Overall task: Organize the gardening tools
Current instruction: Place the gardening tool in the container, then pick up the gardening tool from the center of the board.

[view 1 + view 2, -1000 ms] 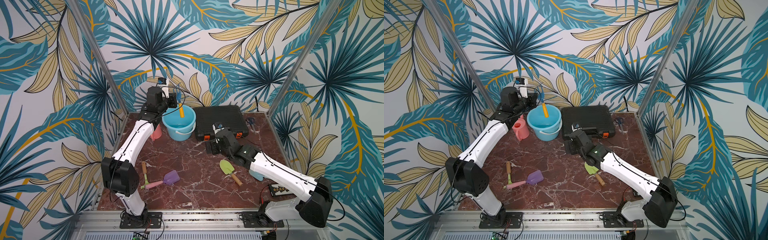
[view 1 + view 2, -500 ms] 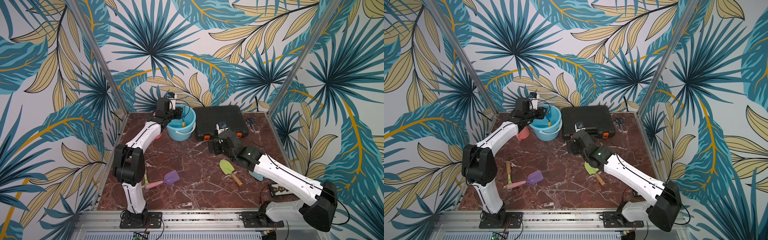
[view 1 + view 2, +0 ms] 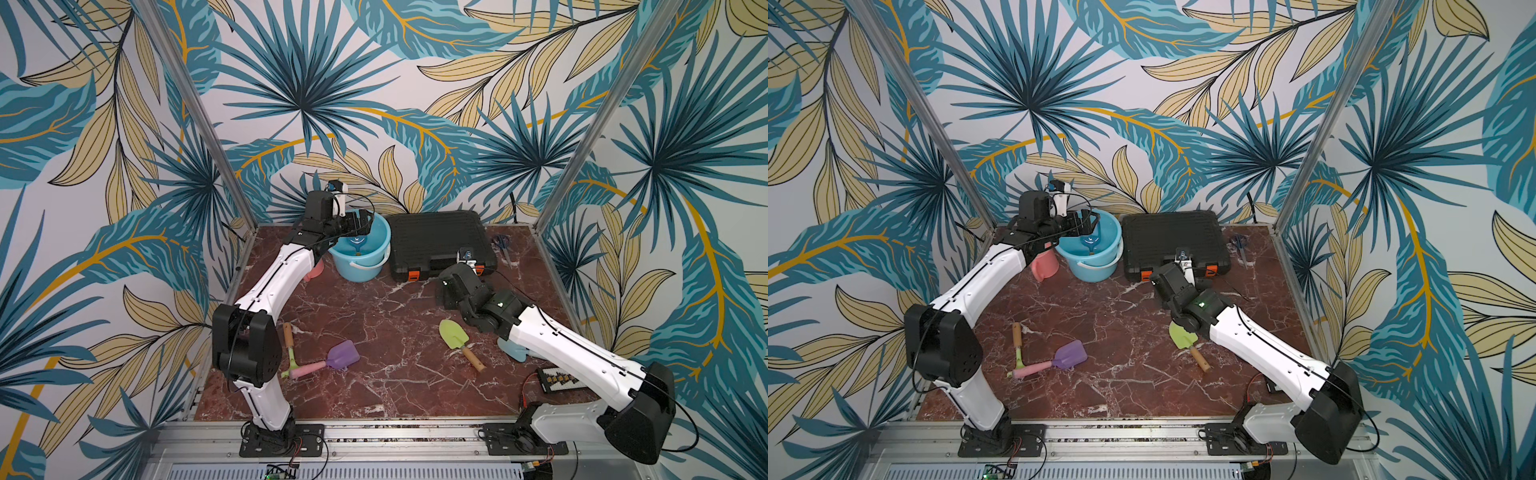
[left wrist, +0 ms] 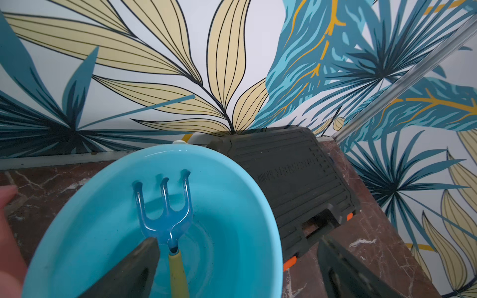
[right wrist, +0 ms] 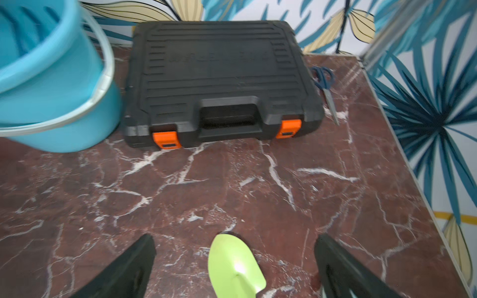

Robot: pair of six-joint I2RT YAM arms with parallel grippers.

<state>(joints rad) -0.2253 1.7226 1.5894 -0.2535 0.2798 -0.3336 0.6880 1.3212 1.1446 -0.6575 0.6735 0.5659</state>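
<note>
The blue fork-rake (image 4: 165,206) with its yellow handle lies inside the light blue bucket (image 3: 376,253). My left gripper (image 4: 237,242) hangs open just over the bucket's rim, holding nothing. My right gripper (image 5: 235,240) is open and high over the marble, well above the lime trowel. The purple scoop (image 3: 343,355) with the pink handle and the green hoe (image 3: 289,345) lie at the front left. The pink watering can (image 3: 1044,266) stands beside the bucket. The pale blue trowel (image 3: 513,349) is half hidden under my right arm.
The shut black case (image 3: 440,241) with orange latches lies to the right of the bucket. Blue-handled scissors (image 3: 503,245) lie beside it near the right rail. A small connector block (image 3: 557,378) with wires sits at the front right. Metal rails edge the table.
My left gripper has opened and let go of the blue fork-rake, which now rests in the bucket. The right gripper has shifted a little nearer the case, still open.
</note>
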